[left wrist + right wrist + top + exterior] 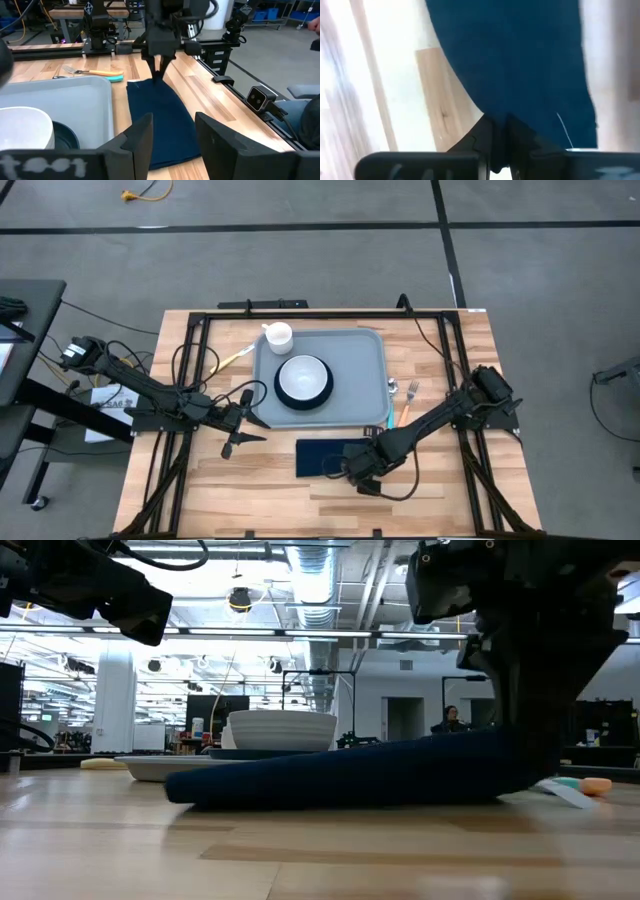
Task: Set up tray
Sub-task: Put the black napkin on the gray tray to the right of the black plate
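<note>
- Here, the tray (322, 420) lies flat on the wooden table (250, 490), toward the far side and about midway across, its long edges running left to right.
- A white bowl (303, 376) sits on a dark plate (281, 393) near the middle of the tray; in the low view the bowl (282, 729) rises above the tray's rim (150, 764).
- A white cup (278, 336) stands at the tray's far left corner, right at the rim.
- A yellow-handled utensil (235, 359) lies on the table just beyond the tray's left edge.
- A fork (408, 402) with an orange handle lies just off the tray's right edge; a second metal utensil (392, 390) lies between it and the tray.
- A dark navy cloth (330, 457) lies on the table just in front of the tray's near edge, apart from it.
- The right hand (362, 470) is down at the cloth's right end, its fingers (490, 137) pressed together and pinching the fabric; in the low view that end of the cloth (350, 775) is raised off the table.
- The left hand (238, 442) hovers above the table near the tray's near left corner, fingers (145, 135) spread apart and holding nothing, pointed along the cloth (165, 125).
</note>
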